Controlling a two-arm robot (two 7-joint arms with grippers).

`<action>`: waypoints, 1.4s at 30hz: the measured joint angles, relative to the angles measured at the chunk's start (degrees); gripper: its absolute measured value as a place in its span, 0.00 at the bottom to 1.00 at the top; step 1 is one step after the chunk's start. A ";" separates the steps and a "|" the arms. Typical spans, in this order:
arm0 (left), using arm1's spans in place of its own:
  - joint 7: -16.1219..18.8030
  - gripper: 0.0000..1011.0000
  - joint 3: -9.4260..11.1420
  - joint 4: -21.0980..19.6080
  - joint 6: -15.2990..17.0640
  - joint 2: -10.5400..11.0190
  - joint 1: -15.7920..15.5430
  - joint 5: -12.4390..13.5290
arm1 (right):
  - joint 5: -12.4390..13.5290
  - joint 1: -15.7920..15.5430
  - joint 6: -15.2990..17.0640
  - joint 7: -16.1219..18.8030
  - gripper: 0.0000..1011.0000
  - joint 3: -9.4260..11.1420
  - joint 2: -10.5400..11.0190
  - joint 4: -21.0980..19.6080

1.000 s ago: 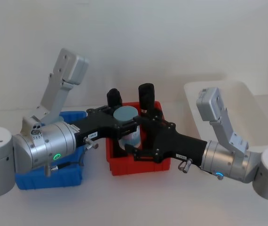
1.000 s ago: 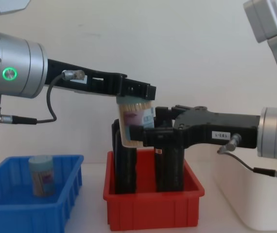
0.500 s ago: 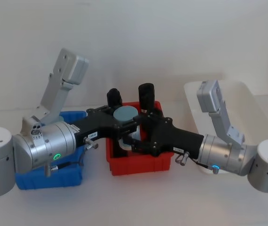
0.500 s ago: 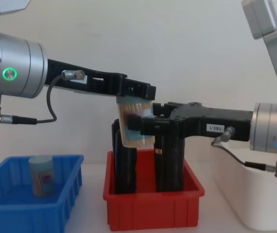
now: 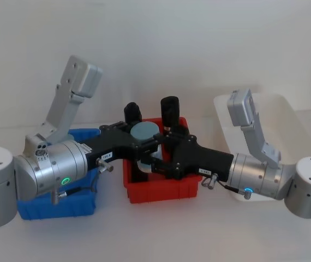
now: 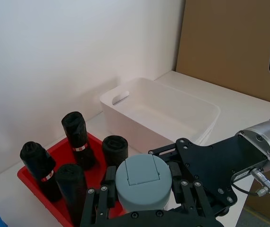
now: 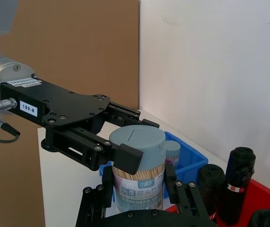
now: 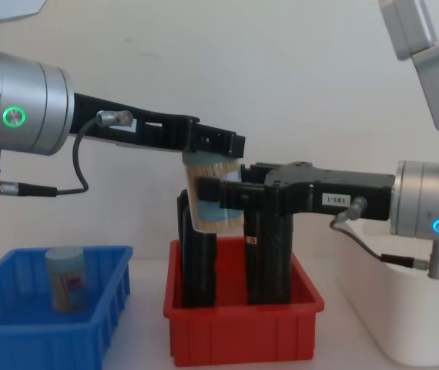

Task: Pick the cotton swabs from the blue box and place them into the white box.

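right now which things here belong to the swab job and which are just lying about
In the job: swab jar held aloft by the left gripper, with the right gripper at its body; second swab jar standing in the blue box; white box.
Lying about: red bin; black cylinders standing in it.

In the head view the left arm (image 5: 52, 166) covers most of the low bright blue plastic box (image 5: 63, 210), and the clear cotton-swab jar with a pale blue-grey lid (image 5: 144, 131) shows little beyond that lid. In the chest view the large glossy white plastic tub (image 8: 373, 324) runs off the right edge.
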 joint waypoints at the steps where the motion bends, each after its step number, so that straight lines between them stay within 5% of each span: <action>1: 0.01 0.66 0.00 0.00 0.00 0.00 0.00 0.00 | 0.00 0.00 0.00 0.00 0.63 0.00 0.00 0.00; 5: 0.00 0.66 0.06 0.00 0.03 -0.02 0.00 0.00 | 0.33 0.32 0.12 0.28 0.63 -0.14 -0.04 0.39; 16: -0.11 0.99 0.10 0.00 0.05 -0.01 0.01 -0.04 | 0.98 0.71 0.08 0.31 0.63 -0.35 0.04 0.89; 42: -0.11 0.99 0.04 0.00 0.01 0.00 0.00 -0.04 | 2.06 -0.08 0.07 -3.69 0.63 0.54 2.02 1.57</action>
